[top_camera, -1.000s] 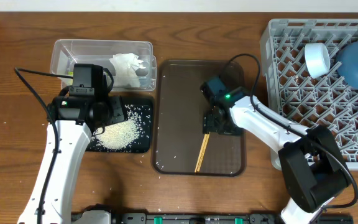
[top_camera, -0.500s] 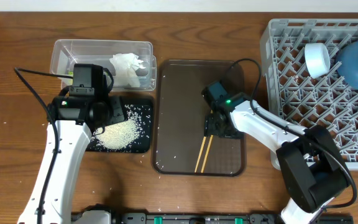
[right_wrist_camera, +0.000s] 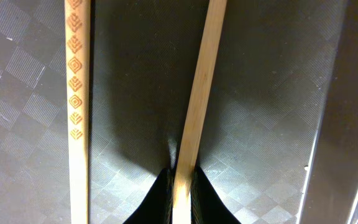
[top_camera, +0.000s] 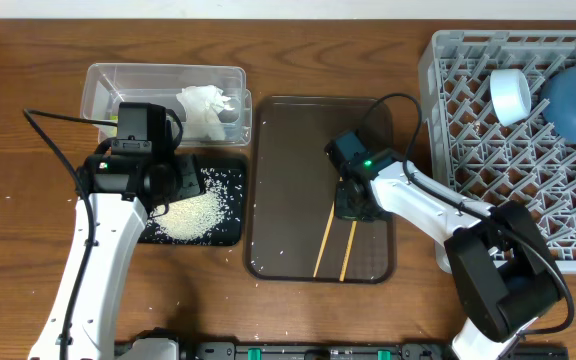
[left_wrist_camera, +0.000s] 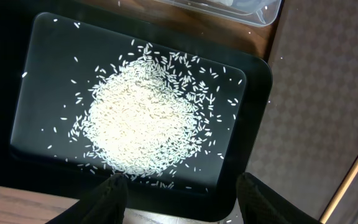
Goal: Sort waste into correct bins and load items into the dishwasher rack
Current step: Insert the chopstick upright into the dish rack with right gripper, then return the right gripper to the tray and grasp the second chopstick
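1. Where the right fingers (right_wrist_camera: 160,204) meet, they pinch the plain chopstick (right_wrist_camera: 199,93) tight. The patterned chopstick (right_wrist_camera: 76,87) lies loose beside it, not touching, on the brown tray (right_wrist_camera: 272,124).
2. The left fingers (left_wrist_camera: 107,198) are spread wide and hold nothing, above the black tray (left_wrist_camera: 257,143) of rice (left_wrist_camera: 142,124).
3. Farther out, the tissue (top_camera: 206,104) sits in the clear tub (top_camera: 103,85), and a white cup (top_camera: 513,95) rests in the grey rack (top_camera: 468,130).

We note bare floor over the left half of the brown tray (top_camera: 286,170). Obstacles there: two chopsticks (top_camera: 325,245) lying apart at its lower right, with the right gripper (top_camera: 352,208) pinched on the right-hand one. Its arm crosses the narrow strip between tray and rack (top_camera: 436,150). The left gripper (left_wrist_camera: 182,199), fingers spread, hangs over the black tray (top_camera: 226,235) and rice heap (left_wrist_camera: 142,118). The clear tub (top_camera: 103,85) is just behind.
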`<state>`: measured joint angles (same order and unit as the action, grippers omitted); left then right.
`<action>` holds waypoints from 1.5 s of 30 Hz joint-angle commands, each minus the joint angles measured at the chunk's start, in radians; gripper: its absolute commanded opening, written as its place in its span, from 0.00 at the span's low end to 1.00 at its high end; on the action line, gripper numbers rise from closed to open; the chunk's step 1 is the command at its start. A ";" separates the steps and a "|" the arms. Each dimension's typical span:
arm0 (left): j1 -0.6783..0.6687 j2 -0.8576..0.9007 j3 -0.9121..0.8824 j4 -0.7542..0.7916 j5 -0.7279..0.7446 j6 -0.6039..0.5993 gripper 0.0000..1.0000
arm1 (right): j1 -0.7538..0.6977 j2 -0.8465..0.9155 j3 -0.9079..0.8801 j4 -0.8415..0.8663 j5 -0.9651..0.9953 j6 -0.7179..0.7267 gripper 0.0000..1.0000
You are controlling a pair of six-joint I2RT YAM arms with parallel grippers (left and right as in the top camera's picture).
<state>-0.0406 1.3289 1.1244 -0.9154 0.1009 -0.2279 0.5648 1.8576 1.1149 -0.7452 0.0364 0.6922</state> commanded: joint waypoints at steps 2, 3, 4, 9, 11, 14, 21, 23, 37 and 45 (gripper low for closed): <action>0.003 -0.010 0.005 0.000 -0.012 0.006 0.60 | -0.008 -0.006 -0.013 0.015 -0.018 0.026 0.06; 0.003 -0.010 0.005 0.000 -0.012 0.006 0.60 | -0.014 -0.006 -0.011 0.024 -0.018 0.026 0.04; 0.003 -0.010 0.005 0.000 -0.012 0.006 0.60 | -0.021 -0.006 -0.007 0.030 -0.018 0.025 0.01; 0.003 -0.010 0.005 0.000 -0.012 0.006 0.59 | -0.084 -0.023 0.071 0.012 -0.032 -0.135 0.01; 0.003 -0.010 0.005 0.000 -0.011 0.006 0.59 | -0.114 -0.037 0.121 -0.028 -0.037 -0.210 0.01; 0.003 -0.010 0.005 0.000 -0.011 0.006 0.60 | -0.177 -0.075 0.214 -0.106 -0.047 -0.340 0.01; 0.003 -0.010 0.005 0.000 -0.012 0.006 0.59 | -0.352 -0.112 0.395 -0.204 -0.045 -0.611 0.01; 0.003 -0.010 0.005 0.000 -0.012 0.006 0.60 | -0.402 -0.112 0.420 -0.223 -0.045 -0.650 0.01; 0.003 -0.010 0.005 0.000 -0.011 0.006 0.59 | -0.618 -0.097 0.387 -0.253 -0.062 -0.806 0.01; 0.003 -0.010 0.005 -0.001 -0.011 0.005 0.60 | -0.616 -0.044 0.307 -0.178 -0.070 -0.800 0.01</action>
<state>-0.0410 1.3289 1.1244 -0.9154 0.1009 -0.2279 -0.0540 1.7840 1.4460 -0.9382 -0.0235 -0.0910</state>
